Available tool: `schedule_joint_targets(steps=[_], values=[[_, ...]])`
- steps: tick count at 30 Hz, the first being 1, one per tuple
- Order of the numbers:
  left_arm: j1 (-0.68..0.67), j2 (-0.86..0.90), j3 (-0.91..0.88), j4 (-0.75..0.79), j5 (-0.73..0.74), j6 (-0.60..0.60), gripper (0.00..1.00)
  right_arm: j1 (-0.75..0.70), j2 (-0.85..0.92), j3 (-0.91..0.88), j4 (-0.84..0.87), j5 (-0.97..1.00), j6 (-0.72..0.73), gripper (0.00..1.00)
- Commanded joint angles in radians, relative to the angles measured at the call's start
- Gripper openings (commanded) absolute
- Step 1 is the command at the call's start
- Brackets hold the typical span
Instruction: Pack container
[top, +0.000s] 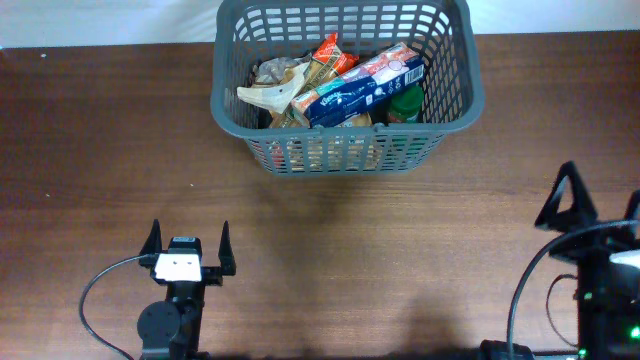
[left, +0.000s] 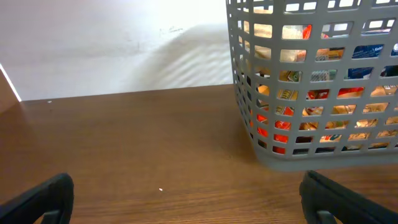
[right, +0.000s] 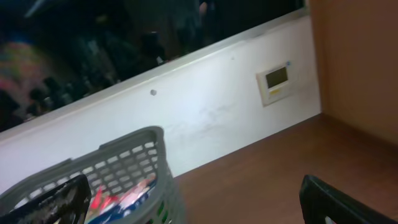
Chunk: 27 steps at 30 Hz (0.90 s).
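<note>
Container (top: 345, 150): far centre of table (top: 100, 150), holds blue box (top: 365, 85) and assorted packets | Left gripper (top: 189, 232): fingers apart, holding nothing | Right gripper (top: 598, 205): likewise apart, holding nothing | Status: your packing looks complete or nearly so; no item shows outside.

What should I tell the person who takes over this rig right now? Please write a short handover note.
Left tool: open, holding nothing, at the near edge of the brown wooden table.
Right tool: open, holding nothing, at the right side.
The large dark grey plastic lattice basket stands at the far centre, apart from both tools.
Done: a blue and white carton, an orange snack bag and pale packets lie inside it.
Left: no loose item shows on the table, so packing is probably finished; please confirm.
</note>
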<state>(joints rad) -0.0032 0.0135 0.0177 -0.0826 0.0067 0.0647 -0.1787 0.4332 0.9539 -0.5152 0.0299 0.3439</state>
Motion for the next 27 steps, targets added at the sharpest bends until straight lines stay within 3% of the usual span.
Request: schedule_joint_targets(steps=[1, 7, 18, 27], values=[[0.006, -0.008, -0.01, 0.0, -0.01, 0.016, 0.99, 0.039, -0.045, -0.051, 0.005, 0.009, 0.01, 0.99], [0.006, -0.008, -0.01, 0.0, -0.01, 0.016, 0.99, 0.088, -0.133, -0.18, 0.035, 0.01, 0.008, 0.99], [0.006, -0.008, -0.01, 0.0, -0.01, 0.016, 0.99, 0.089, -0.33, -0.439, 0.241, 0.029, 0.009, 0.99], [0.006, -0.008, -0.01, 0.0, -0.01, 0.016, 0.99, 0.09, -0.429, -0.518, 0.254, 0.035, 0.005, 0.99]])
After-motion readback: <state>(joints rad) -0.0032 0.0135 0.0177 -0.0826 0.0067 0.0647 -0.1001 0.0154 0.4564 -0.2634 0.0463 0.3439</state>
